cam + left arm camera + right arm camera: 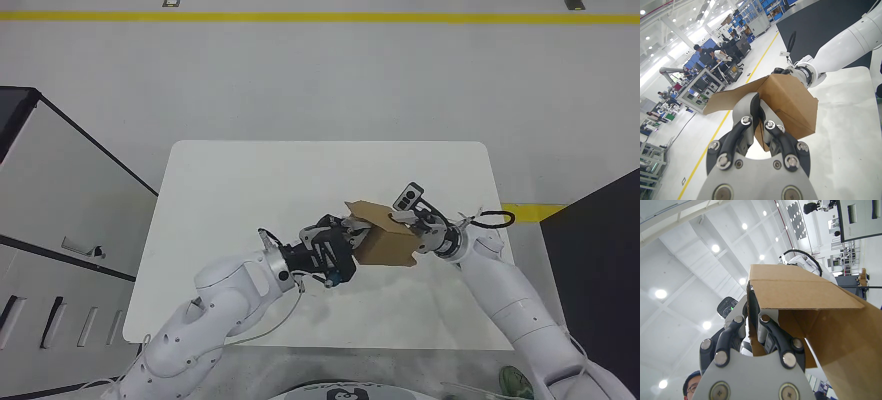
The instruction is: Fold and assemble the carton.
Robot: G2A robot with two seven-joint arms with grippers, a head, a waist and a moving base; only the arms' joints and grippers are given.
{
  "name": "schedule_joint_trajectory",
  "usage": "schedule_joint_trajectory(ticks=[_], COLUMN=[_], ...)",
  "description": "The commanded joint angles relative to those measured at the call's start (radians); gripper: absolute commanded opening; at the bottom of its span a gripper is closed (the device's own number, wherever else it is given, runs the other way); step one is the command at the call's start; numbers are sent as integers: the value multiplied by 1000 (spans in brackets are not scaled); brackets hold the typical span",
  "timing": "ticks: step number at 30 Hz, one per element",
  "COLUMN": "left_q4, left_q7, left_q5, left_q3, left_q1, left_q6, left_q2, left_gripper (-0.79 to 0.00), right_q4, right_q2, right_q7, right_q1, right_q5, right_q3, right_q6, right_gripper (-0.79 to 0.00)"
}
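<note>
A brown cardboard carton point(385, 235) is held up over the near right part of the white table point(250, 190), between both arms. My left gripper point(345, 252) is shut on a panel at the carton's near-left end; in the left wrist view the left gripper point(759, 111) pinches a cardboard edge of the carton point(789, 106), and one flap sticks out sideways. My right gripper point(418, 232) is shut on the far-right end; in the right wrist view the right gripper point(753, 311) clamps a wall of the carton point(800, 294), whose open side faces the camera.
A dark panel point(600, 260) stands off the table's right edge and a grey cabinet point(50, 210) off its left. A yellow line point(320, 17) crosses the floor beyond the table. The far and left parts of the tabletop are bare.
</note>
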Motion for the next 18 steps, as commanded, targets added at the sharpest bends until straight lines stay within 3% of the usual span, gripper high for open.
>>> schedule_joint_trajectory(ticks=[1, 18], left_q4=[0, 9], left_q7=[3, 9], left_q5=[-2, -9], left_q3=[-2, 1], left_q1=[2, -7], left_q6=[-1, -11], left_q2=[0, 0], left_gripper=[-785, -785], right_q4=[2, 3], right_q2=[1, 6], right_q7=[0, 0], right_q1=[1, 5], right_q5=[0, 7], right_q3=[-1, -14], right_q6=[-4, -24], right_gripper=[-785, -785])
